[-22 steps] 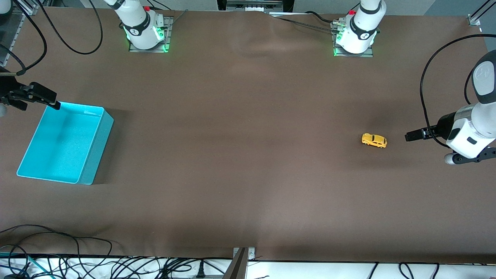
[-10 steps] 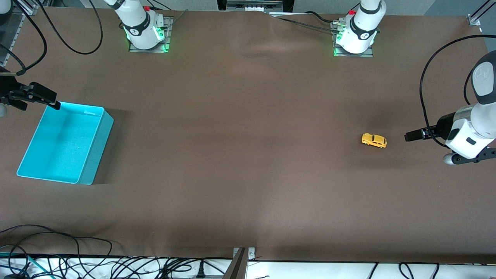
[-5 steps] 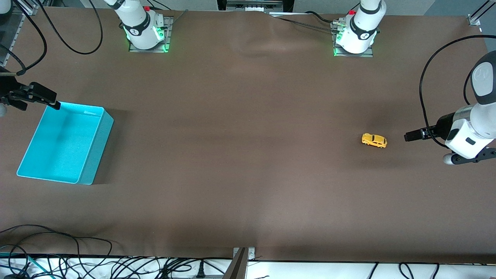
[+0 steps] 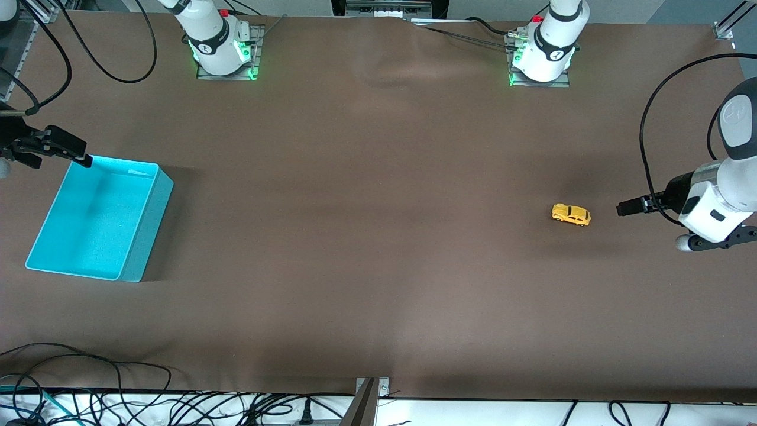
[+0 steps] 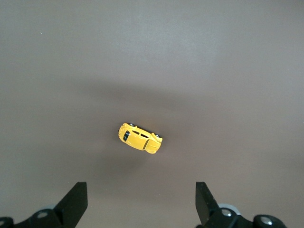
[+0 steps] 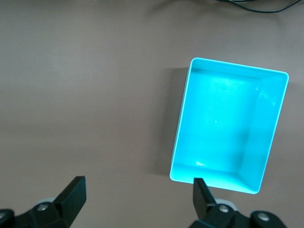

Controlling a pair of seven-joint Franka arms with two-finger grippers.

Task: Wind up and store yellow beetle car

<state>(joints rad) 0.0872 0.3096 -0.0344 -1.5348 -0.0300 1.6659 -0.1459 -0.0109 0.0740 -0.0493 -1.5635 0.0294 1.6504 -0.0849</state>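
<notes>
Left gripper wide open, hovering near yellow beetle car, barely shifted since earlier; right gripper open, waiting. Nothing grasped yet.

tabletop: matt brown covering, slightly wrinkled
yellow beetle car: glossy, smooth yellow shell
turquoise bin: smooth plastic, faint sheen

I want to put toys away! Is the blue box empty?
Empty. The blue box shows only its bare bottom; the yellow car sits out on the table.
</notes>
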